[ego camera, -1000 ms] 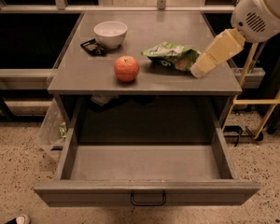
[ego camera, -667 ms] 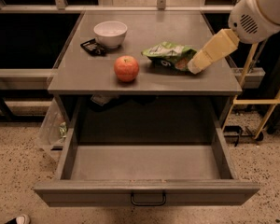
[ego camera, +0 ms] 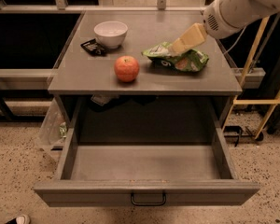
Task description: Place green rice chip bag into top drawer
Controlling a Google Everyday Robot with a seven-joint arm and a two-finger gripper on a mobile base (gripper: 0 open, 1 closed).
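Your gripper (ego camera: 179, 46) was at the green rice chip bag (ego camera: 189, 62) on the table (ego camera: 149, 31).
You couldn't tell its grip state; top drawer (ego camera: 84, 193) stood open.

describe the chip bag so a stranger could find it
On the grey cabinet top above the open top drawer, look right of the apple. The green rice chip bag lies there, the gripper at its top edge. It alone is crinkly green-and-white foil.
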